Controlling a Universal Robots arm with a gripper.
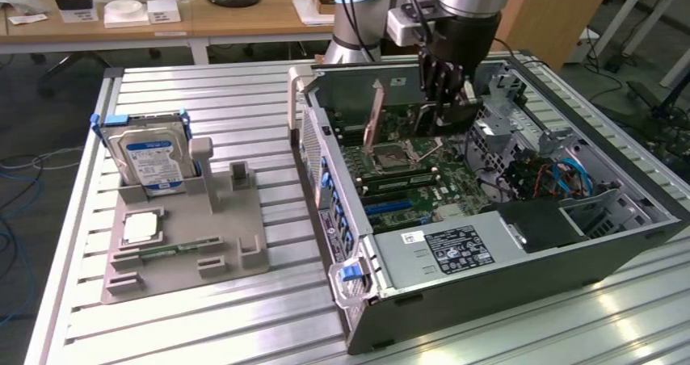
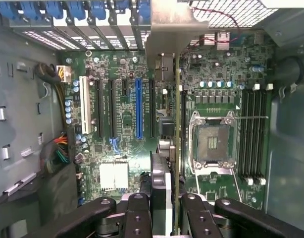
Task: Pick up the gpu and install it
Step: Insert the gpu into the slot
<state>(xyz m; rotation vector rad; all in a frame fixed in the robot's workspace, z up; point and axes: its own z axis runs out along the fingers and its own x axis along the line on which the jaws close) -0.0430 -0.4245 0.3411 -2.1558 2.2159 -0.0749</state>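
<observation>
Gripped edge-on in the pincer point(image 2: 164, 208), the gpu point(image 2: 177, 148) hangs over the motherboard point(image 2: 122, 124). Its metal bracket point(image 2: 167, 34) sits near the blue clips point(image 2: 68, 9) of the computer case point(image 1: 647, 220).

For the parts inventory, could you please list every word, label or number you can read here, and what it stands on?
None can be read.
Hard drive: blue-white label, print blurred.
Power supply: dark sticker and small white sticker, too small.
Motherboard: white markings, too small.
Desk boxes: labels, too small.
</observation>
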